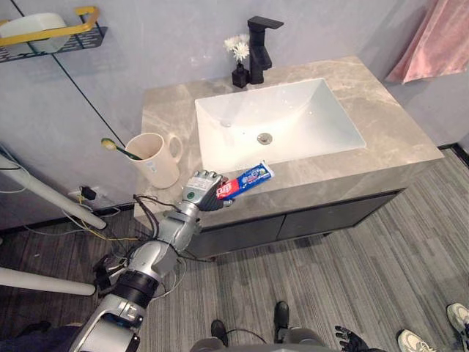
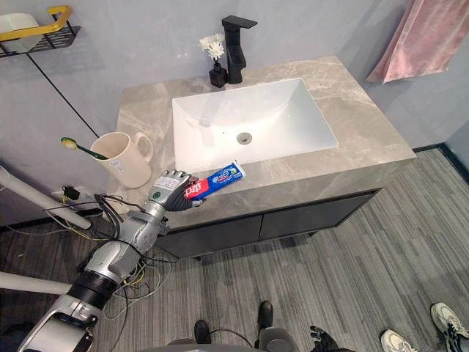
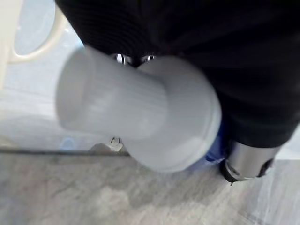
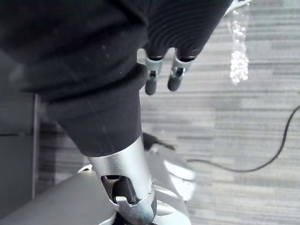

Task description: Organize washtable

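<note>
A toothpaste tube, red, white and blue, sticks out level over the front edge of the marble washtable. My left hand is shut on its cap end, just right of a cream mug that holds a green toothbrush. In the left wrist view the tube's white ribbed cap juts out below the hand's dark cover, with the mug's handle close behind. My right hand hangs low over the floor, its fingers relaxed and empty.
A white sink is set in the middle of the counter, with a black faucet and a small black vase of white flowers behind it. A wire shelf hangs at upper left, a pink towel at upper right. A person's shoes stand at lower right.
</note>
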{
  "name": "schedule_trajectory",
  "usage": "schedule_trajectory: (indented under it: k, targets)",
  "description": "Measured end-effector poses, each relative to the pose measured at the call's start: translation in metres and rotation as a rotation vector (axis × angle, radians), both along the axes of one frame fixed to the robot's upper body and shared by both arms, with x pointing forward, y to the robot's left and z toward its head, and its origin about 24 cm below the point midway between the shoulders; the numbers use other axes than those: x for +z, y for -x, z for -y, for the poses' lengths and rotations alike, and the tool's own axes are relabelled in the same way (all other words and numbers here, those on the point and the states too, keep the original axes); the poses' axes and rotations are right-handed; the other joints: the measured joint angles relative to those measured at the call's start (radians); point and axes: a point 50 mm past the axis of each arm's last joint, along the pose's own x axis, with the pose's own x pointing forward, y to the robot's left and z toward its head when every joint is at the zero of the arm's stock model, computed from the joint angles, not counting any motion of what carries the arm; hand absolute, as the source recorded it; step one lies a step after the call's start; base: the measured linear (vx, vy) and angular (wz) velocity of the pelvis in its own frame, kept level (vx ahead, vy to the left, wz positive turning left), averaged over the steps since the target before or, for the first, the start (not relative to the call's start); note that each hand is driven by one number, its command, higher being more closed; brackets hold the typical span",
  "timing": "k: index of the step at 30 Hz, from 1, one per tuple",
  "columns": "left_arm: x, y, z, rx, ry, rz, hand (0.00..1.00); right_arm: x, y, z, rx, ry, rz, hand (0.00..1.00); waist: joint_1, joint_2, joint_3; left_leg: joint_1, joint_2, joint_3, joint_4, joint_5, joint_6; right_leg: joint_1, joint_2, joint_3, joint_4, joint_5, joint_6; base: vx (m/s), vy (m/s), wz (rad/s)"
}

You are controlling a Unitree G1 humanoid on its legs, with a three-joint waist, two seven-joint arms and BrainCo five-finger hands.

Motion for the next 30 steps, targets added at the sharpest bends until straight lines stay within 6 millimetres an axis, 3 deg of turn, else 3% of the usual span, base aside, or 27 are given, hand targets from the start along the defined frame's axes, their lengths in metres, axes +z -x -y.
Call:
schedule_trajectory:
  k: [5, 8, 13, 19, 23, 24, 25, 26, 27, 28, 30]
  targets:
    - [0.009, 0.011, 0.015, -0.037, 0.105, 0.015, 1.00, 0.000, 0.000, 0.000, 0.000, 0.001, 0.000, 0.00, 0.008, -0.001, 0.000, -0.003, -0.010, -0.012, -0.001, 0.004, 0.006, 0.002, -0.002, -0.009, 0.004, 0.004, -0.005, 0.03, 0.015, 0.06]
    - [0.044, 0.019, 0.028, -0.117, 0.219, 0.137, 1.00, 0.000, 0.002, 0.000, -0.011, -0.002, -0.003, 0.00, 0.021, -0.001, 0.000, 0.004, -0.014, -0.018, -0.001, 0.002, 0.009, 0.010, -0.001, -0.016, 0.004, 0.004, -0.004, 0.01, 0.003, 0.01]
    - [0.075, 0.029, 0.040, -0.199, 0.340, 0.247, 1.00, 0.004, 0.006, -0.001, -0.066, -0.033, 0.039, 0.00, 0.027, 0.000, -0.001, 0.006, -0.018, -0.029, 0.004, 0.000, 0.011, 0.020, -0.008, -0.021, 0.004, 0.004, -0.004, 0.01, 0.018, 0.06]
    - [0.109, 0.052, 0.052, -0.322, 0.478, 0.375, 1.00, 0.034, 0.012, 0.004, -0.047, -0.090, 0.169, 0.00, 0.020, 0.011, -0.009, 0.011, -0.016, -0.011, 0.020, -0.004, 0.016, 0.022, -0.005, -0.001, 0.004, 0.013, -0.007, -0.02, 0.004, -0.09]
    - [0.113, 0.071, 0.052, -0.368, 0.529, 0.404, 1.00, 0.060, 0.026, 0.013, -0.140, -0.179, 0.219, 0.00, 0.016, 0.021, -0.023, 0.015, -0.008, -0.012, 0.039, -0.012, 0.012, 0.035, 0.003, -0.002, 0.004, 0.012, -0.008, -0.02, -0.012, -0.06]
    - [0.109, 0.076, 0.047, -0.356, 0.543, 0.386, 1.00, 0.088, 0.005, 0.010, -0.228, -0.323, 0.416, 0.00, 0.014, 0.027, -0.032, 0.016, -0.007, -0.002, 0.040, -0.012, 0.013, 0.032, 0.005, 0.002, 0.004, 0.010, -0.008, -0.07, -0.022, -0.28]
    - [0.104, 0.077, 0.045, -0.343, 0.541, 0.358, 1.00, 0.137, -0.041, -0.010, -0.189, -0.479, 0.742, 0.00, 0.010, 0.023, -0.043, 0.015, 0.000, 0.011, 0.047, -0.016, 0.013, 0.031, 0.010, 0.012, 0.003, 0.008, -0.005, -0.07, -0.025, -0.28]
    - [0.102, 0.076, 0.045, -0.344, 0.535, 0.341, 1.00, 0.165, -0.062, -0.020, -0.158, -0.560, 0.917, 0.00, 0.011, 0.018, -0.054, 0.015, 0.004, 0.011, 0.054, -0.020, 0.012, 0.030, 0.013, 0.013, 0.000, 0.009, -0.005, -0.08, -0.043, -0.13]
    - [0.098, 0.077, 0.048, -0.357, 0.527, 0.316, 1.00, 0.214, -0.091, -0.042, -0.098, -0.726, 1.230, 0.00, 0.019, 0.001, -0.082, 0.012, 0.010, 0.005, 0.060, -0.021, 0.012, 0.028, 0.015, 0.011, 0.000, 0.009, -0.006, -0.04, -0.027, 0.13]
    - [0.098, 0.078, 0.050, -0.374, 0.526, 0.312, 1.00, 0.253, -0.108, -0.054, -0.042, -0.845, 1.461, 0.00, 0.030, -0.001, -0.107, 0.012, 0.013, -0.012, 0.063, -0.020, 0.013, 0.033, 0.014, 0.007, 0.000, 0.008, -0.008, -0.04, -0.021, 0.27]
    - [0.098, 0.079, 0.052, -0.392, 0.527, 0.312, 1.00, 0.287, -0.120, -0.060, 0.007, -0.918, 1.653, 0.00, 0.051, -0.012, -0.126, 0.011, 0.010, -0.034, 0.064, -0.021, 0.011, 0.040, 0.012, -0.010, 0.000, 0.006, -0.010, -0.05, 0.002, 0.30]
